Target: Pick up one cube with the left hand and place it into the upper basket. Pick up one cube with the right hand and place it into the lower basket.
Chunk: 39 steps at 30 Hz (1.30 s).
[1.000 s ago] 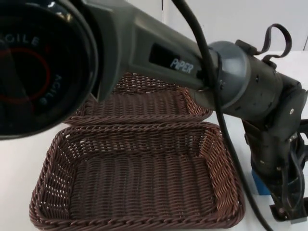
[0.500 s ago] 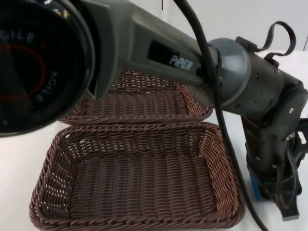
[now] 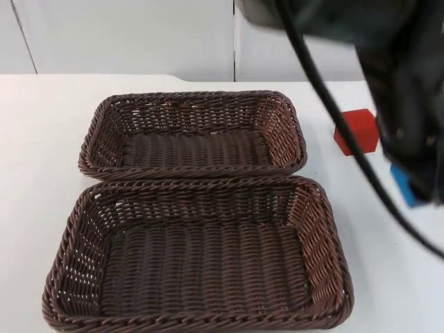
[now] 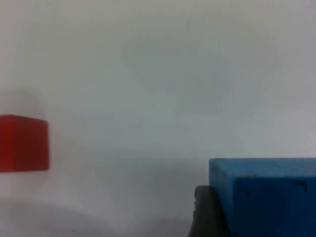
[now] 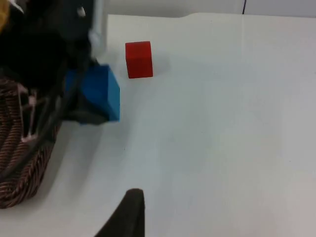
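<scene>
Two brown wicker baskets lie on the white table, the upper basket [image 3: 193,98] behind the lower basket [image 3: 200,182]; I see no cube in either. A red cube [image 3: 356,131] rests on the table to the right of the upper basket, also seen as the red cube [image 5: 138,59] and the red cube [image 4: 23,143]. My left gripper [image 3: 411,182] is right of the lower basket, shut on a blue cube [image 3: 402,183]. The right wrist view shows that blue cube [image 5: 98,92] held between black fingers [image 5: 89,116] beside the basket's rim [image 5: 22,163]. My right gripper [image 5: 129,215] waits over bare table nearby.
The left arm [image 3: 388,62] crosses the top view's upper right and hides part of the table there. The grey partition wall [image 3: 125,35] closes off the back. Bare white table [image 5: 222,123] spreads out beyond the cubes.
The left arm has swung up and to the right with the blue cube in its grip. The upper basket and the red cube, hidden before, are now uncovered.
</scene>
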Available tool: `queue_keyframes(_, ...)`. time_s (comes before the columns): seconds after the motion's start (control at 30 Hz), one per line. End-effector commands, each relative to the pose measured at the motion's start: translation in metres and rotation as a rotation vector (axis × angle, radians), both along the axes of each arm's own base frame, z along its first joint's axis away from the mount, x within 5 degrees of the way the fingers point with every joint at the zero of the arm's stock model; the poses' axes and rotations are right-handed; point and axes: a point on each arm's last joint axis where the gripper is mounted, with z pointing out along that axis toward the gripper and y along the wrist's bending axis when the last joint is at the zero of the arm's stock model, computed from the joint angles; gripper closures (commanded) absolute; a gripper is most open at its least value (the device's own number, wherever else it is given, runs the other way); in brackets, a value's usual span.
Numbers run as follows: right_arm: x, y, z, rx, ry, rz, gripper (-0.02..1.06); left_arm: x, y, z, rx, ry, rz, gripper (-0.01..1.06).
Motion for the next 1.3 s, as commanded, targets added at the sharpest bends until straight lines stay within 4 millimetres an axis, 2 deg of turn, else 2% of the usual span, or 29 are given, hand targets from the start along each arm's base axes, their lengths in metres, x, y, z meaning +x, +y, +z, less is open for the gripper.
queue_keyframes(0.0,0.000,0.000,-0.001,-0.007,-0.006,0.005,-0.01,-0.003,0.002,0.021,-0.037,-0.016,0.013,1.05)
queue_keyframes(0.07,0.000,0.000,-0.001,-0.007,-0.006,0.005,-0.01,-0.006,0.007,0.045,-0.083,-0.031,0.028,1.05)
queue_keyframes(0.1,0.000,0.000,-0.001,-0.007,-0.006,0.005,-0.01,-0.006,0.008,0.048,-0.088,-0.029,0.034,1.05)
queue_keyframes(0.17,0.000,0.000,-0.001,-0.007,-0.006,0.005,-0.01,-0.008,0.013,0.066,-0.122,-0.032,0.057,1.05)
queue_keyframes(0.37,0.000,0.000,-0.001,-0.007,-0.006,0.005,-0.01,0.000,0.029,0.089,-0.183,-0.026,0.127,1.05)
queue_keyframes(0.5,0.000,0.000,-0.001,-0.007,-0.006,0.005,-0.01,0.023,0.056,0.104,-0.245,0.036,0.237,1.05)
queue_keyframes(0.53,0.000,0.000,-0.001,-0.007,-0.006,0.005,-0.01,0.023,0.056,0.104,-0.245,0.036,0.237,1.05)
queue_keyframes(0.67,0.000,0.000,-0.001,-0.007,-0.006,0.005,-0.01,0.048,0.088,0.114,-0.288,0.087,0.349,1.05)
queue_keyframes(0.7,0.000,0.000,-0.001,-0.007,-0.006,0.005,-0.01,0.056,0.099,0.114,-0.288,0.089,0.384,1.05)
queue_keyframes(0.77,0.000,0.000,-0.001,-0.007,-0.006,0.005,-0.01,0.061,0.106,0.114,-0.294,0.094,0.416,1.05)
queue_keyframes(0.9,0.000,0.000,-0.001,-0.007,-0.006,0.005,-0.01,0.076,0.142,0.110,-0.306,0.113,0.538,1.05)
queue_keyframes(0.93,0.000,0.000,-0.001,-0.007,-0.006,0.005,-0.01,0.076,0.142,0.110,-0.306,0.113,0.538,1.05)
queue_keyframes(1.1,0.000,-0.001,-0.001,-0.009,-0.006,0.003,-0.01,0.076,0.175,0.105,-0.364,0.119,0.630,1.05)
queue_keyframes(1.13,0.000,-0.001,-0.001,-0.009,-0.006,0.003,-0.01,0.076,0.175,0.105,-0.364,0.119,0.630,1.05)
queue_keyframes(1.27,0.000,-0.001,-0.001,-0.009,-0.006,0.003,-0.01,0.067,0.196,0.093,-0.364,0.124,0.689,1.05)
